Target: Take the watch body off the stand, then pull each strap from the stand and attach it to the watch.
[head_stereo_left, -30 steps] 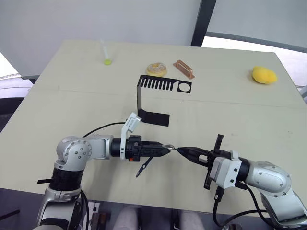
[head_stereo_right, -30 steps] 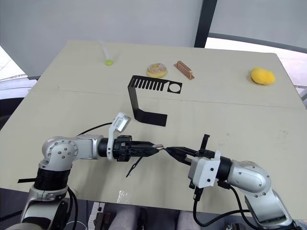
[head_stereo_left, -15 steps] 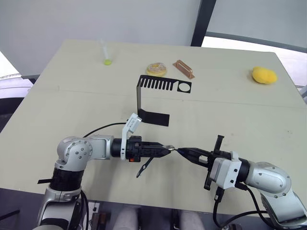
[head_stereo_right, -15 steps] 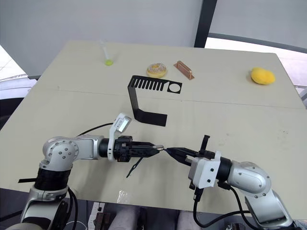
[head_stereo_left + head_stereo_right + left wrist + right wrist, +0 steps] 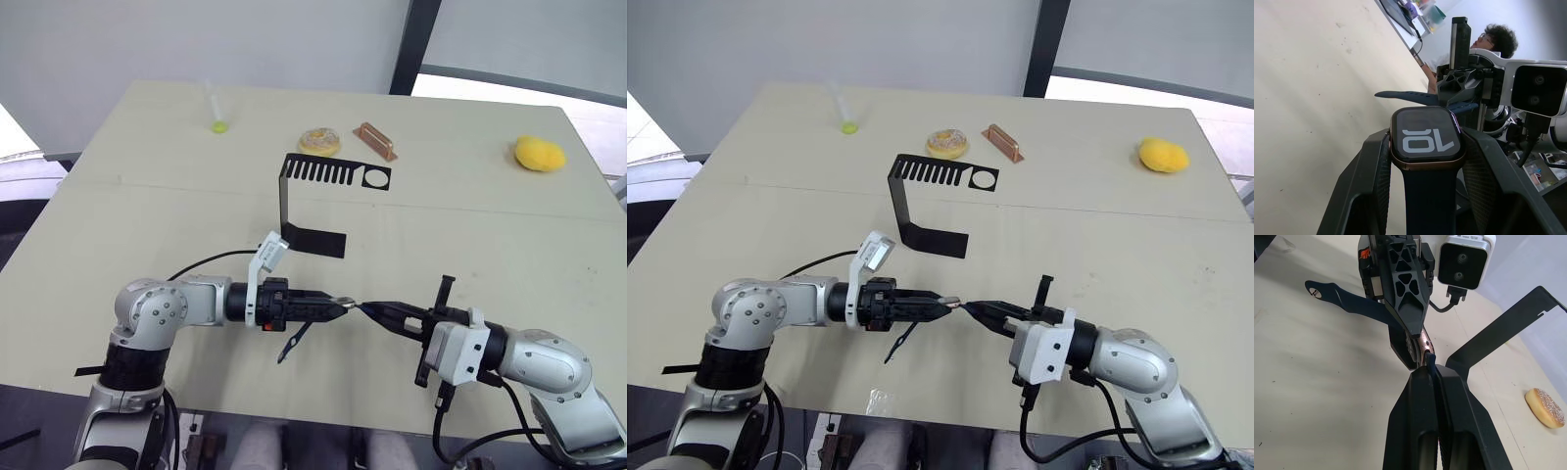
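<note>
The left gripper (image 5: 338, 305) pinches the small copper-rimmed, black-screened watch body (image 5: 1426, 137), 1 dark blue strap already hanging from it. The right gripper (image 5: 373, 309), clamping the 2nd narrow blue strap (image 5: 1429, 362), should line it up with the slot and slide straight in.

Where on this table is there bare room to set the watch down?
Bare patches: between the stand and the yellow object, and the left side below the green-tipped stick. Crowded: the far edge by the doughnut and copper block, and the near middle where the left hand meets the right hand.
</note>
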Motion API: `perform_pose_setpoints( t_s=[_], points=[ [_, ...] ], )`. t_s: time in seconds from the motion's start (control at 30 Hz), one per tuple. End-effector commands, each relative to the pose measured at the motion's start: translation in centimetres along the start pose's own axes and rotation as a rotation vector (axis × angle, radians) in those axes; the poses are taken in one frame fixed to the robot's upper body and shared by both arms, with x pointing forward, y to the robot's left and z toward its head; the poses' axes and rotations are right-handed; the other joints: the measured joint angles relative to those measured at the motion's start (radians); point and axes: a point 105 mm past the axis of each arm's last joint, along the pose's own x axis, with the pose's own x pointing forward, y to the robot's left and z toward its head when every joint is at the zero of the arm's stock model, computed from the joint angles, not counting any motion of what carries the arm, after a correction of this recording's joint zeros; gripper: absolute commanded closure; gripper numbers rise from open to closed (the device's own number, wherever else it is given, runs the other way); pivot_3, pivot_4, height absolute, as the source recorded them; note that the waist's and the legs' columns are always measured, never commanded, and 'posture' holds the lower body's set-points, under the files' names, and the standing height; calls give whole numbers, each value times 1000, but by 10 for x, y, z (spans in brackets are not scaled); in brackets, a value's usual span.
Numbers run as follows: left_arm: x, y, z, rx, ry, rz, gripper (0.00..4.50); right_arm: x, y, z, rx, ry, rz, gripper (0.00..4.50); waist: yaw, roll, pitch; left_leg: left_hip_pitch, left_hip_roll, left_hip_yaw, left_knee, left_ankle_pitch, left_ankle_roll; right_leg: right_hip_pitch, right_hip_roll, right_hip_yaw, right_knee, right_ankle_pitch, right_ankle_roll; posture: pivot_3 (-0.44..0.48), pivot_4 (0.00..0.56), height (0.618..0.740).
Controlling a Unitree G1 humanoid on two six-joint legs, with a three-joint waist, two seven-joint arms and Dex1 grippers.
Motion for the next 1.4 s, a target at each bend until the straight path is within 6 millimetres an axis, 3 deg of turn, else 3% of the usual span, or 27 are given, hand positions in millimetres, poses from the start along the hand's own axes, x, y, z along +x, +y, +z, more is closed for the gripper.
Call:
perform_pose_setpoints(
  t_s=[0.03, 1.4],
  points=[
    [10, -14, -2, 42, 27, -65, 2915, 5, -3, 12, -31, -54, -14, 4500, 0, 0, 0, 0, 0, 0, 0, 0, 0, 0, 0, 0, 0, 0, 0, 0, 150, 740],
    [19, -17, -5, 39, 49, -59, 2915, 18, -7, 8, -73, -39, -36, 4500, -1, 0, 0, 0, 0, 0, 0, 0, 0, 0, 0, 0, 0, 0, 0, 0, 150, 740]
  ],
)
